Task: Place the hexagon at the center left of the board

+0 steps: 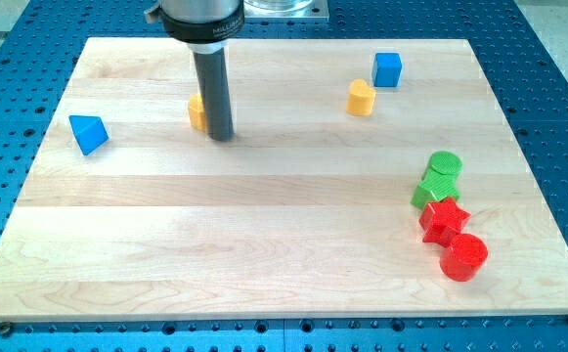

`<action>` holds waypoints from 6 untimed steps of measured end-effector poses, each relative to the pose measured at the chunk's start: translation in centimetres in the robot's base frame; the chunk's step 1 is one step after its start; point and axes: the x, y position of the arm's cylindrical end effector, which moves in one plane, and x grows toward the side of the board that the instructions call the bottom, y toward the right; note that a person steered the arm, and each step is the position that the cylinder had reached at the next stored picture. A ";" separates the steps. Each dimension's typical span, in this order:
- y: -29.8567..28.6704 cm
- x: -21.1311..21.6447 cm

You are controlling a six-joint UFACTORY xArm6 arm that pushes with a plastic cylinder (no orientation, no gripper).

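Note:
My tip point(222, 135) rests on the wooden board point(264, 225) in its upper left part. A yellow block point(196, 113), likely the hexagon, sits right behind the rod on its left side, touching or nearly touching it and mostly hidden by it. A blue triangular block point(88, 133) lies further to the view's left, near the board's left edge.
A yellow block point(362, 98) and a blue cube point(387, 69) sit at the upper right. At the right edge, a green cylinder point(445, 166), a green block point(430, 192), a red star point(444, 219) and a red cylinder point(463, 256) cluster together.

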 end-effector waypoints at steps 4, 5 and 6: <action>-9.9 -4.3; -12.5 -6.7; -18.3 -3.5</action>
